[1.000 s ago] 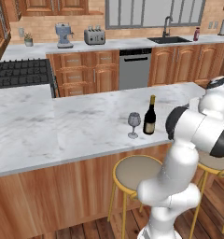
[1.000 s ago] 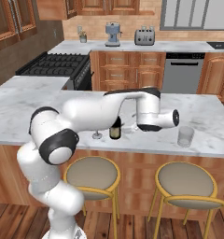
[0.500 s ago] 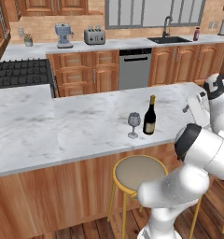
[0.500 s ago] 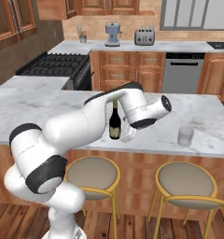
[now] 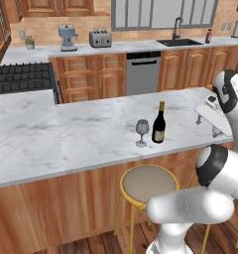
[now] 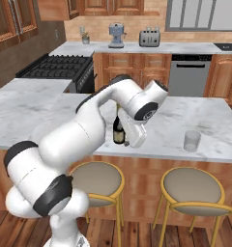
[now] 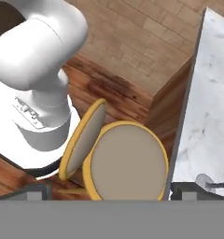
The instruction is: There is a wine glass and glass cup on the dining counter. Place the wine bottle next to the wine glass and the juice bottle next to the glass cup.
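Nearest, a yellow-legged stool [image 5: 148,182] stands under the table's overhang, and the hand view looks straight down on its seat. The pincer [image 7: 107,190] hangs over that front edge with its tips spread wide and nothing between them. On the marbled table [image 5: 81,134] the wine glass [image 5: 142,130] and the wine bottle [image 5: 159,126] stand upright just beside each other, so that half of the job looks done. From the right base view the hand sits close in front of the bottle, so the step in hand is judged to be clearing away. It is best to draw the hand back and up along the table edge rather than sweep sideways, since either the bottle or the stemmed glass would tip easily. Further along the same table, well apart from the pair, the glass cup [image 6: 192,141] waits alone. Farthest off, the juice bottle [image 5: 208,35] stands on the far table [image 5: 141,47] beside the sink [image 5: 176,42]. Fetching it probably calls for driving the base round, keeping the tips spread, and taking the squat body low.
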Motion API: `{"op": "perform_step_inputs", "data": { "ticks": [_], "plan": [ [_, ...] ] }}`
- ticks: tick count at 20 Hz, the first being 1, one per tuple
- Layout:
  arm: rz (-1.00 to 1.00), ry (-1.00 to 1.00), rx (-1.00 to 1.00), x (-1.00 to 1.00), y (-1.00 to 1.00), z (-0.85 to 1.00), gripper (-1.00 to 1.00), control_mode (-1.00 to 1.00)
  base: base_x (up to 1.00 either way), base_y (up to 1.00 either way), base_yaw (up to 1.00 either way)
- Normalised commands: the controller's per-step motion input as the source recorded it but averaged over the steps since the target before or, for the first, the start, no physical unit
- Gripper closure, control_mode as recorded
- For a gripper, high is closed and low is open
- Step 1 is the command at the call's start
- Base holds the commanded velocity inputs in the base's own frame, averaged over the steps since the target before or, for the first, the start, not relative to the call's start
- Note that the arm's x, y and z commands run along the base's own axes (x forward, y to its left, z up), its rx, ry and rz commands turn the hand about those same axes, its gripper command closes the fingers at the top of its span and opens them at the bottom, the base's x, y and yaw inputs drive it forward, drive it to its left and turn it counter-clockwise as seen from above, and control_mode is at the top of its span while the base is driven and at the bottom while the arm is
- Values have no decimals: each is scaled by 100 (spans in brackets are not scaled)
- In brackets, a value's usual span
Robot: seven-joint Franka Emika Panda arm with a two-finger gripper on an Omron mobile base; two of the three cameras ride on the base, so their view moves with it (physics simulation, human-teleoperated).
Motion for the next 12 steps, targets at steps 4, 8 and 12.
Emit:
{"op": "perform_step_inputs", "data": {
  "ticks": [4, 8, 12],
  "plan": [
    [44, -24, -19, -51, 3, 10, -100, -100, 0, 0, 0],
    [7, -30, -14, -47, 10, 0, -100, -100, 0, 0, 0],
    [0, -16, -5, -39, 7, 0, -100, -100, 0, 0, 0]
  ]
}}
